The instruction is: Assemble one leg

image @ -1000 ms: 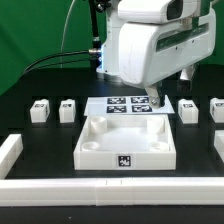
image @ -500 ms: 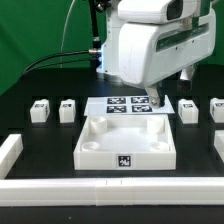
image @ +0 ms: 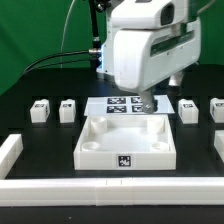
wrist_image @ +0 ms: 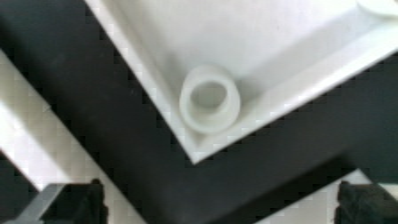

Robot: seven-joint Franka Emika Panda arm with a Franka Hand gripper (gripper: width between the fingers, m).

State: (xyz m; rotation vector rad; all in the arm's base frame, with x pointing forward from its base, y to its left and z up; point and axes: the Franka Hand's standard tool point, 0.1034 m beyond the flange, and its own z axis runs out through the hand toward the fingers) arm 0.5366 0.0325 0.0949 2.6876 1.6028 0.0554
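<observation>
Now hovering just off the near right corner of the panel, jaws spread and empty, with the leg standing on the counter to the right; could clip the raised rim if lowered here.

White panel seen at centre of black table, tag borne on front wall. Marker board laid just behind. Four posts stood in row: outer left leg, inner left leg, inner right leg, outer right leg. Arm hung above panel's far edge. Gripper held low by near right corner, jaws not discernible. White rail laid along front.
</observation>
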